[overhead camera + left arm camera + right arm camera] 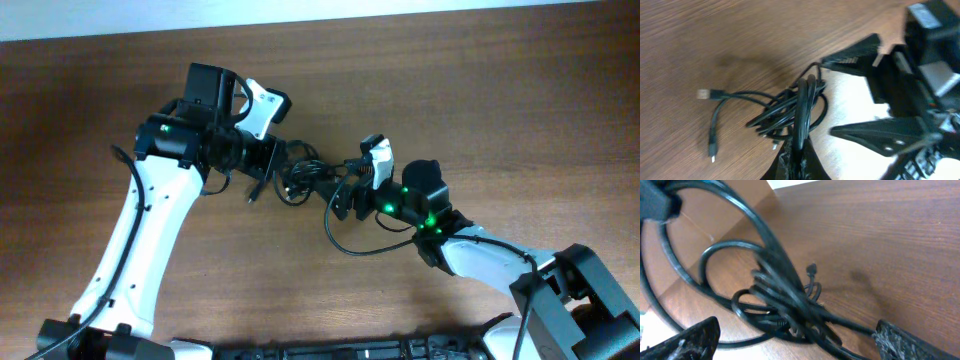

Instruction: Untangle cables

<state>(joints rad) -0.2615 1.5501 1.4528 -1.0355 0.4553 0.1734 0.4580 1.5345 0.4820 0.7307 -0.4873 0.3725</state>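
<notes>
Tabletop (480,110): cables (300,180) gripped in left jaws, between parted right jaws

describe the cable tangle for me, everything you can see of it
The cables are thin, glossy black cords, rubbery-looking, bunched in a loose knot of overlapping loops on the wooden table. Two free ends trail out, one with a flat metal-tipped plug, the other with a smaller plug. The left gripper pinches a strand that rises from the bunch. The right gripper is open, with the knot between its fingers.
</notes>
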